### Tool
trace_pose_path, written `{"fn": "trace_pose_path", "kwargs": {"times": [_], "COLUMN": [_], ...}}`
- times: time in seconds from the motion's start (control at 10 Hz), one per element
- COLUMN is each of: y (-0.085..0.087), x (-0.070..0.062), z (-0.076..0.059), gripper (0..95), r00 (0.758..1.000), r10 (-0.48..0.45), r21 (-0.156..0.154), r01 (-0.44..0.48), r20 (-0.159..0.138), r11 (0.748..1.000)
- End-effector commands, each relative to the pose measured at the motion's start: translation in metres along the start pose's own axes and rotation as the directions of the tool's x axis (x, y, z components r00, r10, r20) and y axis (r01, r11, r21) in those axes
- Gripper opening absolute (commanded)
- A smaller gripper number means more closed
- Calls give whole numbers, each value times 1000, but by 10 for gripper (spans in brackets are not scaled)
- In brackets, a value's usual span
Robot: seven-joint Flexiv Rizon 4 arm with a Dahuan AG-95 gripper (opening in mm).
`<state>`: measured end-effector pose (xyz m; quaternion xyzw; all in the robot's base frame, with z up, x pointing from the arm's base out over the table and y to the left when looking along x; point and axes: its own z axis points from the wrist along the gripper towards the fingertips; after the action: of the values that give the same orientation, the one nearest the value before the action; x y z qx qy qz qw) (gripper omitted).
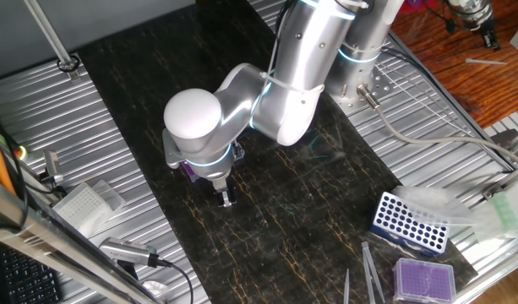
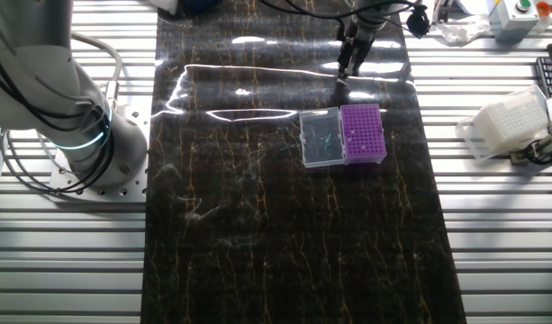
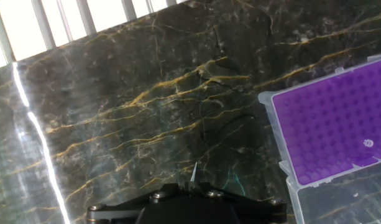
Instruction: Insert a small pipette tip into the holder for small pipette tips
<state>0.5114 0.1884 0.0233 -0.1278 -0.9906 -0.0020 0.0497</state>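
Note:
The deep-purple holder for small pipette tips (image 2: 363, 132) sits on the dark marble mat with its clear lid (image 2: 321, 138) open flat beside it. In the hand view the holder (image 3: 330, 127) lies at the right edge, with one small white spot among its holes. My gripper (image 3: 193, 186) is shut on the small pipette tip (image 3: 194, 172), a thin clear cone sticking out past the closed fingers and pointing at the bare mat. The gripper (image 2: 346, 70) hovers beyond the holder, apart from it. In one fixed view the gripper (image 1: 226, 199) shows, and the arm hides most of the holder (image 1: 189, 169).
A blue-and-white rack with large holes (image 1: 408, 224) and a paler lilac rack (image 1: 423, 279) stand at the mat's right end. A white tip box (image 2: 508, 121) and cables lie on the ribbed metal table. The robot base (image 2: 77, 135) stands beside the mat.

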Motion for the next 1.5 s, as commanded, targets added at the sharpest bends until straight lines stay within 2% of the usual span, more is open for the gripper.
{"fn": "trace_pose_path", "kwargs": {"times": [0.1,0.2,0.7,1.2,1.3,1.5], "y": [0,0,0,-1,-1,-1], "x": [0,0,0,1,1,2], "z": [0,0,1,7,8,10], "gripper": [0,190,190,190,0,0], "r00": [1000,1000,1000,1000,1000,1000], "r10": [-1,-1,0,0,0,0], "r21": [2,1,2,2,2,1], "r01": [1,1,0,0,0,0], "r20": [1,2,3,4,3,1], "r11": [1000,1000,1000,1000,1000,1000]}}
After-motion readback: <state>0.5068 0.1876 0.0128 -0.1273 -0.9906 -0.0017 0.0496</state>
